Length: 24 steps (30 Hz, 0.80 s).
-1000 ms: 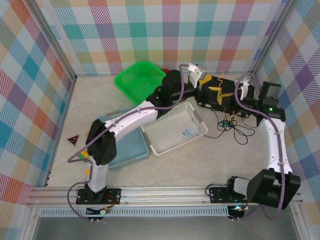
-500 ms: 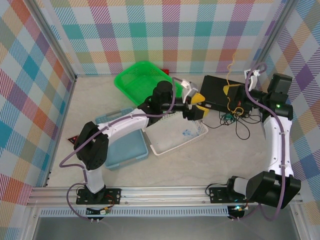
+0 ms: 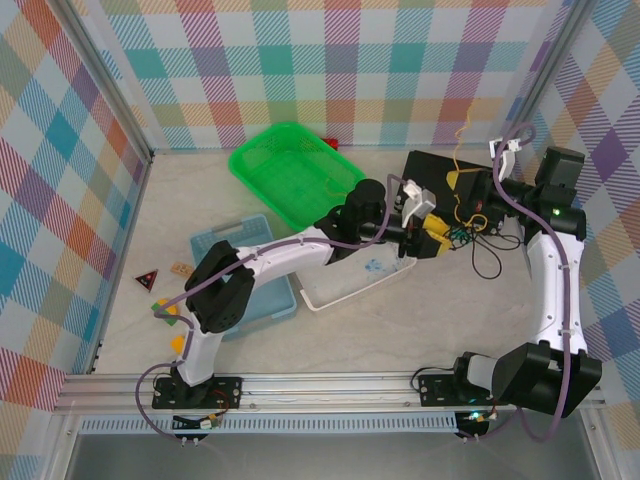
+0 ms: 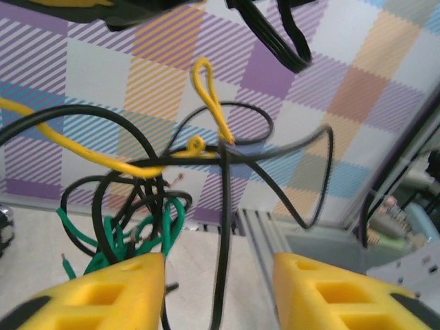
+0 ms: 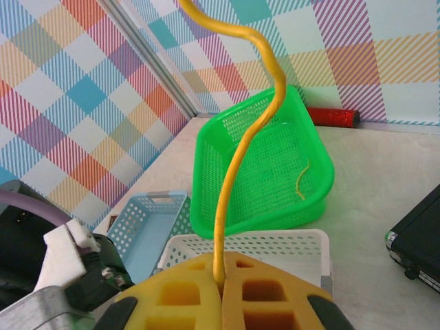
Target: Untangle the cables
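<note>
Cables [image 3: 462,235], thin black, yellow and green ones, are bunched in a loose tangle held up in the air above the right side of the pale stone-look bench [image 3: 400,340], just in front of a flat black case [image 3: 435,165]. Bigger stuff around it: a bright green plastic mesh basket [image 3: 295,172] at the back, a light blue perforated bin [image 3: 240,245] on the left, and a white perforated basket [image 3: 345,292] in the middle, with the left arm reaching across it. The left hand [image 3: 440,238] sits right at the tangle with its yellow fingers [image 4: 103,295] spread apart, and the black wire [image 4: 221,240] hangs down between them. The green wire [image 4: 161,230] loops just past one finger. The right hand [image 3: 460,181] is over the black case, clamped tight on the yellow wire [image 5: 237,158], which pokes straight up out of its closed fingers.
</note>
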### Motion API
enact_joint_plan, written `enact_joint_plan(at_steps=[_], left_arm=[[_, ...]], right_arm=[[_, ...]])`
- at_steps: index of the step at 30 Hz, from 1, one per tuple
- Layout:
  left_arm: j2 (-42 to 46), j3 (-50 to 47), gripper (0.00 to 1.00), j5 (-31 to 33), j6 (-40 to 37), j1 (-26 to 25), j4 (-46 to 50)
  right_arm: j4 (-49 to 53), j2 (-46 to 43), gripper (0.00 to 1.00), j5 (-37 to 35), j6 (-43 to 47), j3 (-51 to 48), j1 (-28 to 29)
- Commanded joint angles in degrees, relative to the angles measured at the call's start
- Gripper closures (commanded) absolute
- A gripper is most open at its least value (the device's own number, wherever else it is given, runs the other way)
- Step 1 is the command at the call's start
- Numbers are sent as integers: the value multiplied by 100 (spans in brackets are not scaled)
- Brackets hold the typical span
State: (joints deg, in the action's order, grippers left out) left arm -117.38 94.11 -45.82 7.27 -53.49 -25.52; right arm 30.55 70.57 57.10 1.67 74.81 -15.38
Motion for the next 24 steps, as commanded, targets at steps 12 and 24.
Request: enact_joint_plan(at_steps=[12,24], left_arm=[[260,-731,100,155,-252,-281,-86],[-172,-1560,100,200,-602,-385,44]], right_arm=[[-309,312,100,-1855,-1121,130,-497],[-684,746,100,-3192,-1645,544,-651]])
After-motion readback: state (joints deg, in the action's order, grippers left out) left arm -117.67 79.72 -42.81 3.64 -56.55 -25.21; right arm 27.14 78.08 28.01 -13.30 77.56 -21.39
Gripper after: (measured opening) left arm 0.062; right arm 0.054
